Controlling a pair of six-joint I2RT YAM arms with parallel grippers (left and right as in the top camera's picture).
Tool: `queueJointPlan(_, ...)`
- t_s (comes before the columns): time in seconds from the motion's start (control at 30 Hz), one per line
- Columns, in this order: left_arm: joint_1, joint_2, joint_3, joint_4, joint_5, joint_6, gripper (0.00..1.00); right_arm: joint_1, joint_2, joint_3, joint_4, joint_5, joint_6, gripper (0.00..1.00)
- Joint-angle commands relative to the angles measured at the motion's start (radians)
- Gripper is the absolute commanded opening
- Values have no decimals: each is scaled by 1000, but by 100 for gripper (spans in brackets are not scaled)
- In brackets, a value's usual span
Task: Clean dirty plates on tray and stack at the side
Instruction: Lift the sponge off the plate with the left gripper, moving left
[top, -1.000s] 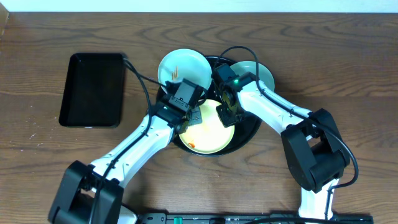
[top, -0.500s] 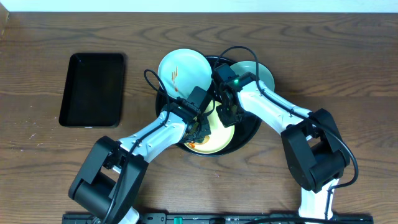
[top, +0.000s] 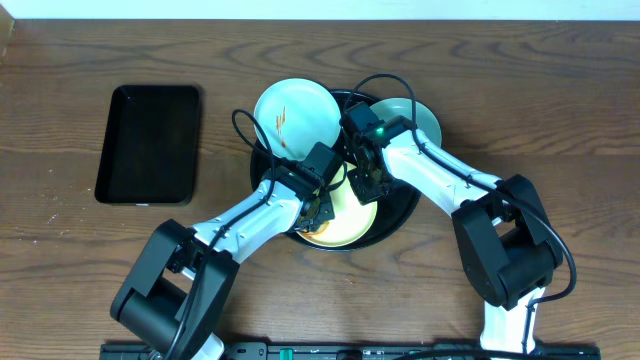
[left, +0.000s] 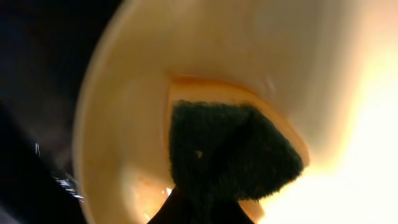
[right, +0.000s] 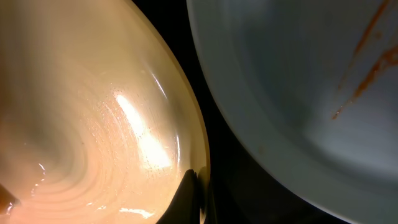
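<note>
Yellow plate (top: 348, 216) sits in the round tray (top: 402, 210), at its near side. My left gripper (top: 318, 205) is clenched on the sponge (left: 230, 155), orange face pressed against the plate's inner wall. Right gripper (right: 196, 196) is pinching the plate's rim, one finger each side. Behind it, the streaked mint plate (top: 295, 112) overlaps the tray's far-left edge and the second mint plate (top: 418, 118) the far-right one. The rectangular tray (top: 150, 143) lies well to the left on the table (top: 560, 110).
</note>
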Motion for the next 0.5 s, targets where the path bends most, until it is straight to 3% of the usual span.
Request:
queueJointPlan(0.0,7,-6,-1,-13,-165,0,7,-6,7,-10,-18,25,-8,1)
queueJointPlan(0.27,7,-62,0,-13,-448,125,7,-6,7,-10,-18,25,-8,1)
queueJointPlan(0.47,9,-143,0,-9,-475,127,8,-6,7,-10,-16,24,-6,1)
